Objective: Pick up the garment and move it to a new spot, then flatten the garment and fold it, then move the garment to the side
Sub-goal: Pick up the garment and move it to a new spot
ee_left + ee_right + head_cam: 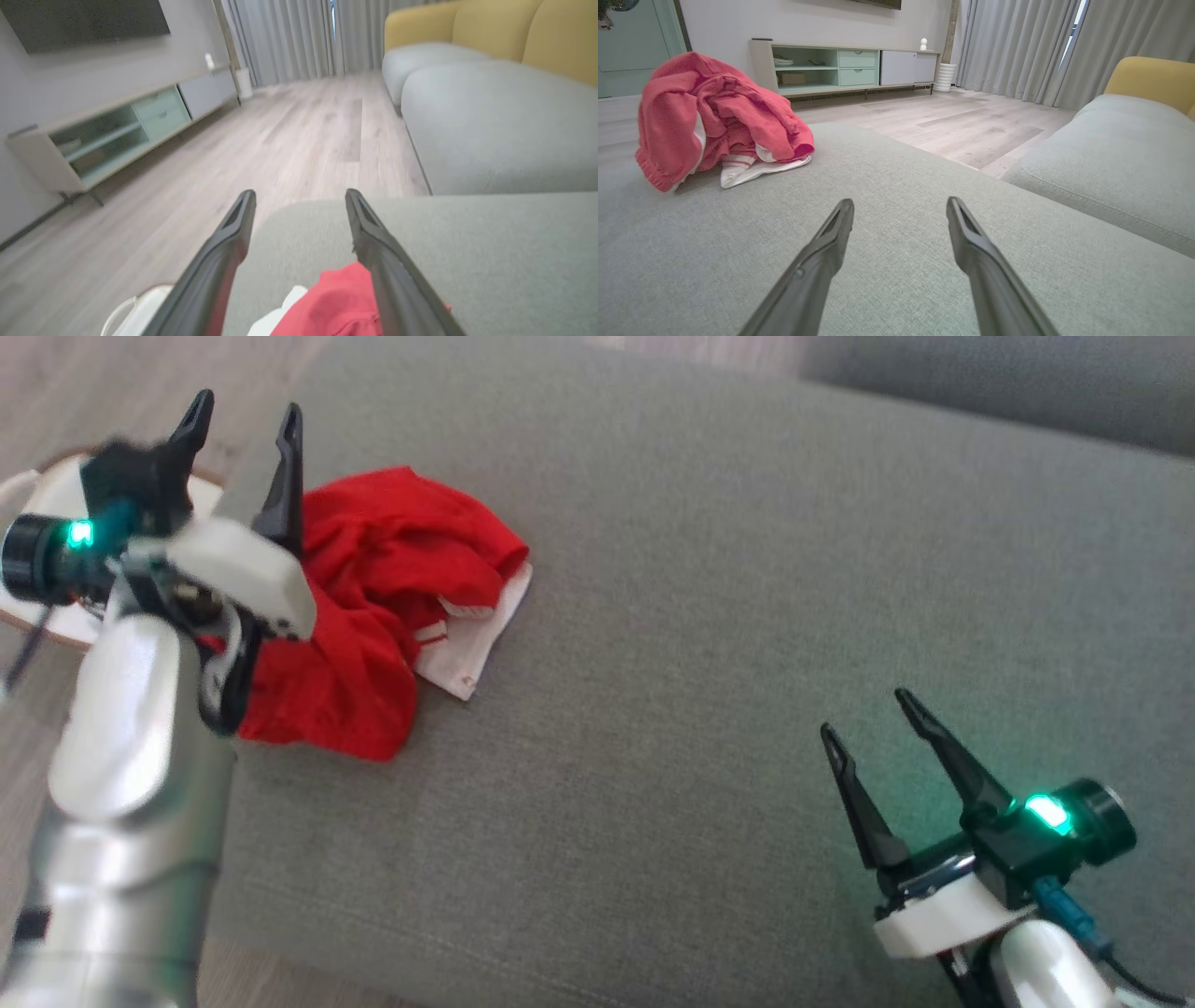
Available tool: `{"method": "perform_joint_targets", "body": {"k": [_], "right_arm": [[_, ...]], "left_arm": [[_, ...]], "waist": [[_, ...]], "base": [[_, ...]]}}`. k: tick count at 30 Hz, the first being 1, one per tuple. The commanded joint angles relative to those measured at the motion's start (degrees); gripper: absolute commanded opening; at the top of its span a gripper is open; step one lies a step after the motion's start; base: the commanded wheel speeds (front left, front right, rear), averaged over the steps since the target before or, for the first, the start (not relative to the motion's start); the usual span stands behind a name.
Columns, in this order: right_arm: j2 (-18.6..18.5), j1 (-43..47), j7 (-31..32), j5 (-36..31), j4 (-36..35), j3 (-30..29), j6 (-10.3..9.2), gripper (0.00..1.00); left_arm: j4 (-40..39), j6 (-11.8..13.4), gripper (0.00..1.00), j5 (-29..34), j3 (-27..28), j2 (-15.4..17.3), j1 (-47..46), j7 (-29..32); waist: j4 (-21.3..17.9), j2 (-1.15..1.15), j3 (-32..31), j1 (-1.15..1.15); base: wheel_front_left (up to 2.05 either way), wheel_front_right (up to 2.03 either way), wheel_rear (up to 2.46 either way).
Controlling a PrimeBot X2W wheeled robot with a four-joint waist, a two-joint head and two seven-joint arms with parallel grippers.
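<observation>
— Grey sofa seat (700, 663) before us: where does our garment (373, 616) lie?
— Crumpled in a red heap near the seat's left edge. Our left gripper (246, 409) hangs just over it, jaws spread, empty; our right gripper (865, 714) hovers well apart, likewise spread and empty.

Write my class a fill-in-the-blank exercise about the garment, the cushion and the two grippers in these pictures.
1. The crumpled garment is mostly ____ with some white.
2. It lies on a ____ cushion.
3. The left gripper and the right gripper both have their jaws ____.
4. The gripper nearer the garment is the ____ one.
Missing words: red; grey; open; left.
</observation>
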Motion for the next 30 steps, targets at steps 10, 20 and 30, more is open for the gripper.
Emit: {"method": "perform_joint_targets", "body": {"k": [10,20,30], "right_arm": [[-3.76,-4.73,-0.62,-0.49,-3.89,1.41,-0.04,1.00],[-3.17,-5.20,-0.62,-0.46,-3.44,1.72,-0.04,1.00],[0.76,-4.68,-0.62,0.96,-1.30,3.25,-0.04,1.00]], "left_arm": [[19.20,-1.29,1.00,-8.82,-0.16,2.65,-10.25,9.81],[27.24,-1.36,0.00,-10.18,-7.00,4.09,-12.44,0.41],[23.51,-1.37,0.00,-10.82,-15.39,4.98,-18.80,-8.80]], "waist": [[-4.88,0.00,9.72,-0.02],[-5.29,0.00,9.99,-0.02],[-7.45,0.00,0.75,-0.02]], "base": [[0.00,0.00,0.00],[0.00,0.00,0.00],[0.00,0.00,0.00]]}}
